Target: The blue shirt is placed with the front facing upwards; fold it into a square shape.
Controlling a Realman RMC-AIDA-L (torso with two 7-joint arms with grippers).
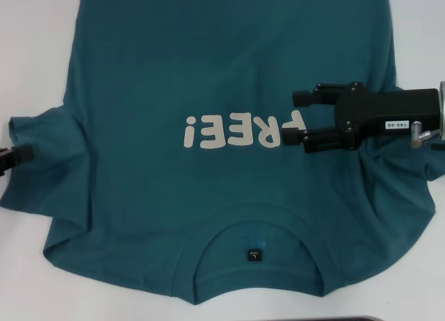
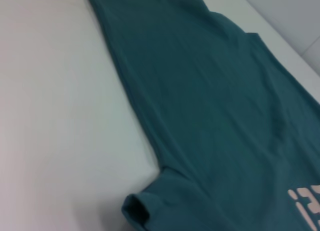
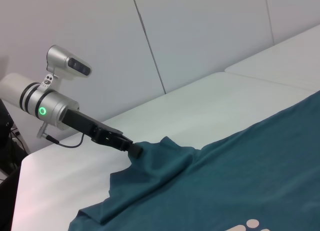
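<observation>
The shirt fills most of the frame, spread front up on the white worktop, collar at the lower edge and the "FREE!" lettering [image 1: 243, 130] at centre. At right of centre the right tool [image 1: 300, 116] hovers over the chest with fingers wide apart, holding nothing. At the left edge the left tool [image 3: 134, 150] pinches the sleeve [image 1: 49, 161], lifting its cloth.

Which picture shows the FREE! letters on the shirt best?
The head view: the whole FREE! lettering lies across the blue shirt, upside down from the camera, with the right gripper beside its end. The left wrist view catches only a few letters at its edge; the right wrist view only a sliver.
</observation>
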